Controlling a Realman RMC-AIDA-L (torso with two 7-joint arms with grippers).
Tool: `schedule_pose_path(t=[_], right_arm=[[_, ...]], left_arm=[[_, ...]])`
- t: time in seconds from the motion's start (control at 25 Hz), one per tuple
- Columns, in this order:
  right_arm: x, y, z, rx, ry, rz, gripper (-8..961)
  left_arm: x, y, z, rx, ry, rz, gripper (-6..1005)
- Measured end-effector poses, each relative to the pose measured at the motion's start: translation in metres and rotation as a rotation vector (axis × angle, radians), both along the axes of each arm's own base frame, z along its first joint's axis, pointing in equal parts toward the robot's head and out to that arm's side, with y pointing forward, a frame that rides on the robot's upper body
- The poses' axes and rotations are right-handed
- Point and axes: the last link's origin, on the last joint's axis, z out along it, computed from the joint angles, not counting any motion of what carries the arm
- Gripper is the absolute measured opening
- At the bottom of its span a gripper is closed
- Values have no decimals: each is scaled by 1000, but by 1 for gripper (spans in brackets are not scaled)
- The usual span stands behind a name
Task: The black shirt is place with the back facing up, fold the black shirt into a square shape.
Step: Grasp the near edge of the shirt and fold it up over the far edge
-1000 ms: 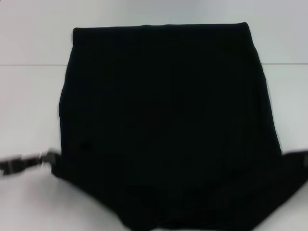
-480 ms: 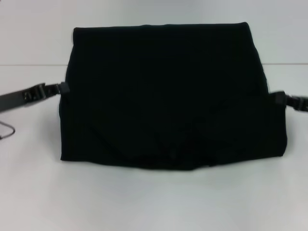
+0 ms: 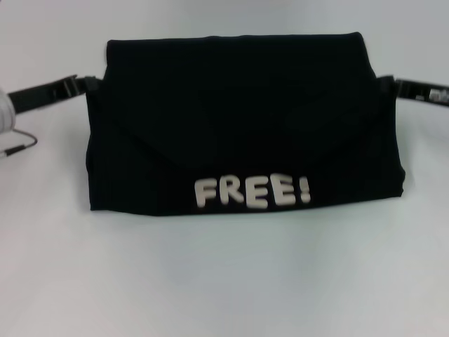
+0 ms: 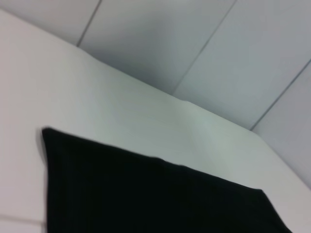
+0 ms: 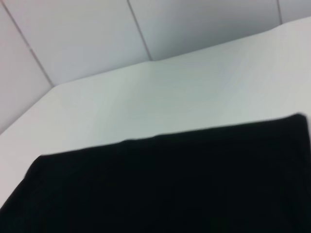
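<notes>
The black shirt [image 3: 238,119] lies on the white table [image 3: 224,281], folded into a wide band. Its near half is lifted and carried over toward the far edge, so the white "FREE!" lettering [image 3: 252,191] shows along the near fold. My left gripper [image 3: 91,83] grips the shirt's left edge near the far corner. My right gripper [image 3: 387,84] grips the right edge at the same height. The flap sags between them. Black cloth also fills the low part of the left wrist view [image 4: 146,194] and of the right wrist view [image 5: 170,184].
A thin cable [image 3: 17,144] and a white rounded part [image 3: 3,109] sit at the left edge of the head view. Bare white table surrounds the shirt, with tiled wall behind it in the wrist views.
Both grippers have moved farther away from me with the shirt's near edge, folding it over. The "FREE!" lettering has come into view and the shirt's near edge has drawn back.
</notes>
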Motion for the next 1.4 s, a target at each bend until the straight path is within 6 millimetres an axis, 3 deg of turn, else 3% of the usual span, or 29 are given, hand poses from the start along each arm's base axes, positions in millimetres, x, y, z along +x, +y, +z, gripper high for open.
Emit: schedule_pose_path(t=[0.32,0.48,0.72,0.84,1.24,1.4], right_arm=[[-23,27,11,53,-59,-22,49],[-24,29,-4,63,-86,-51,52],[-25,21,-46,79,-137,-112,57],[-24,20,-49,83,-139,-118,59],[-18,20,-40,102,-146,-124,67],[-18,23,-28,143,-151,-120,219]], left_arm=[[18,29,0,50,106,11,39],[11,31,-13,67,154,55,48],[1,25,-43,72,234,111,61],[1,24,-51,81,257,118,68],[2,22,-55,60,291,89,239],[2,23,-54,58,300,86,367]])
